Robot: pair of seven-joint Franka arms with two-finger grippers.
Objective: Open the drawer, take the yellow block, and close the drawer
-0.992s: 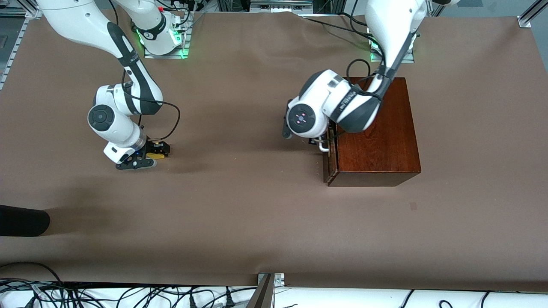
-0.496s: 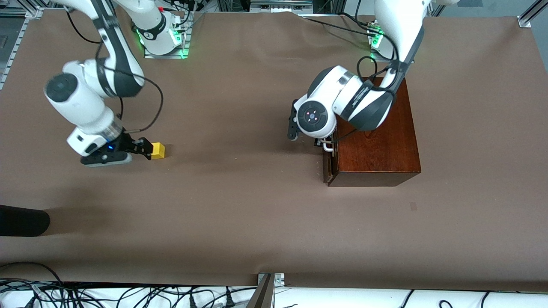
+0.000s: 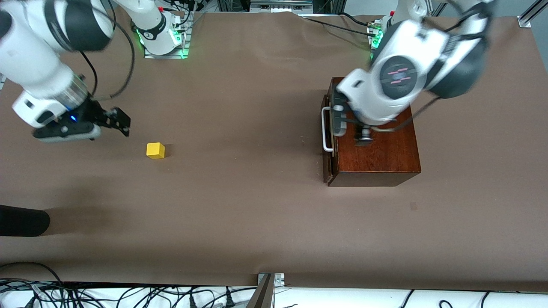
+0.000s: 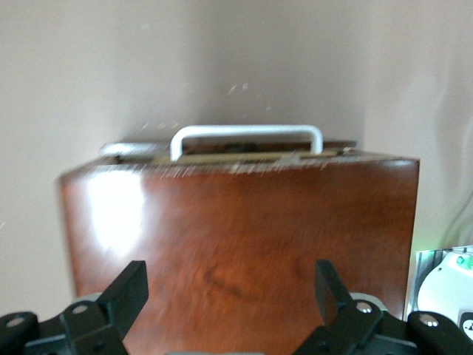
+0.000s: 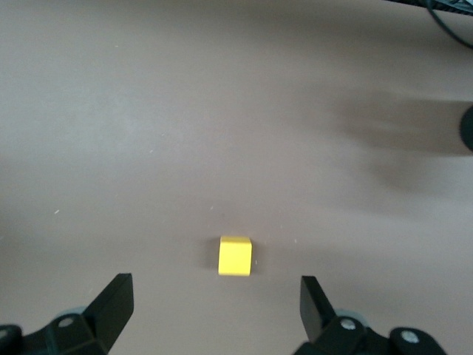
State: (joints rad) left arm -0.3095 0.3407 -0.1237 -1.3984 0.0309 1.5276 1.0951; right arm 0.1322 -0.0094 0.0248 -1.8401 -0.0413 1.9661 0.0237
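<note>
The yellow block (image 3: 155, 150) lies alone on the brown surface (image 3: 239, 205), toward the right arm's end, touching nothing. The right claw (image 3: 122, 121) hangs in the air over the surface, at about ten o'clock from the block in the front view, with its fingers spread wide and empty. In the right wrist view the block (image 5: 235, 256) shows between the two fingertips, but far under them.

The drawer (image 3: 329, 141) of the dark wooden box (image 3: 376, 141) looks closed or almost closed; its white handle (image 3: 326, 130) stands free. The left claw (image 3: 357, 128) is over the top of the box, at about three o'clock from the handle; its fingers are spread and hold nothing.

To my judgement the task is nearly done. The risk I see is small: a thin gap seems to stay at the drawer front, so the drawer perhaps is not fully shut. Also, if the left arm swings low, it can knock the box or the handle and pull the drawer out.
</note>
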